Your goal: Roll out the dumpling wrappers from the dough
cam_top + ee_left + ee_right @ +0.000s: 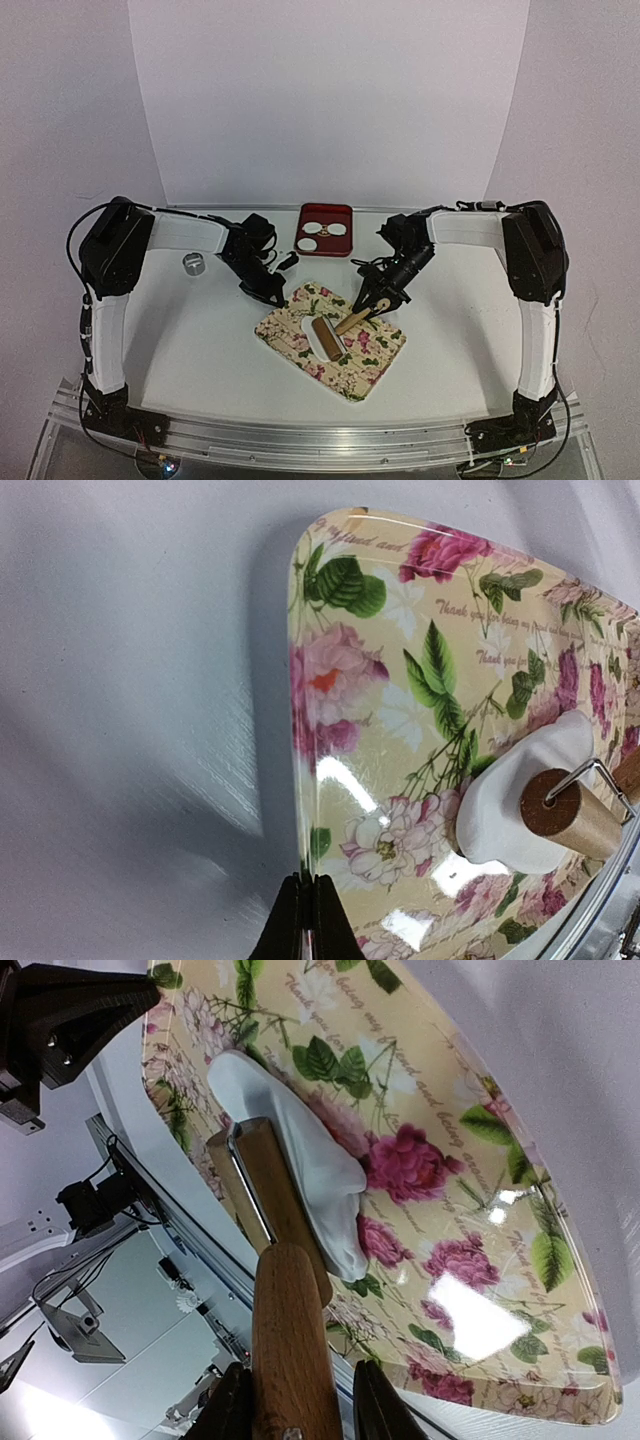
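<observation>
The dough (300, 1150) is a soft white flattened lump on the floral mat (368, 365), seen again in the left wrist view as dough (500, 810). A wooden rolling pin (325, 338) rests across it, its roller (265, 1185) pressing on the dough's near side. My right gripper (300, 1410) is shut on the pin's handle (292, 1330). My left gripper (306, 882) is shut on the mat's back-left edge. Round white dumpling wrappers (315, 228) lie in a red tray (326, 210) behind the mat.
A small metal ring (193, 262) stands on the white table to the left, behind my left arm (190, 232). The red tray sits between the two arms at the back. A white backdrop closes the rear.
</observation>
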{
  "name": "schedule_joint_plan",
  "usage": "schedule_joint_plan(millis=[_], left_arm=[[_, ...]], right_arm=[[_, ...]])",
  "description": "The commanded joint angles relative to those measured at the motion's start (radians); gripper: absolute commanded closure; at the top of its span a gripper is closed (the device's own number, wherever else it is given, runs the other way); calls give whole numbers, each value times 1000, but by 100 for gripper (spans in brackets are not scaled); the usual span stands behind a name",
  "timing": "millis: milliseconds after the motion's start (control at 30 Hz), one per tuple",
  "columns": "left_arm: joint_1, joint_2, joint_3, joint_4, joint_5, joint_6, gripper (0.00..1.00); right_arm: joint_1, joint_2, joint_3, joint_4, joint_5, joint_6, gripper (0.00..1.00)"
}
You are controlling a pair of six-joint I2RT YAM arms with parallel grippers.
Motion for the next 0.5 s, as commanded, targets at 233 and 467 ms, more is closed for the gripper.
schedule_joint_plan(millis=[233, 467], left_arm=[[3, -2, -22, -65, -54, 42, 100], [3, 1, -19, -63, -53, 40, 100]], right_arm=[[61, 169, -71, -94, 761, 45, 100], [-3, 136, -90, -98, 759, 18, 100]])
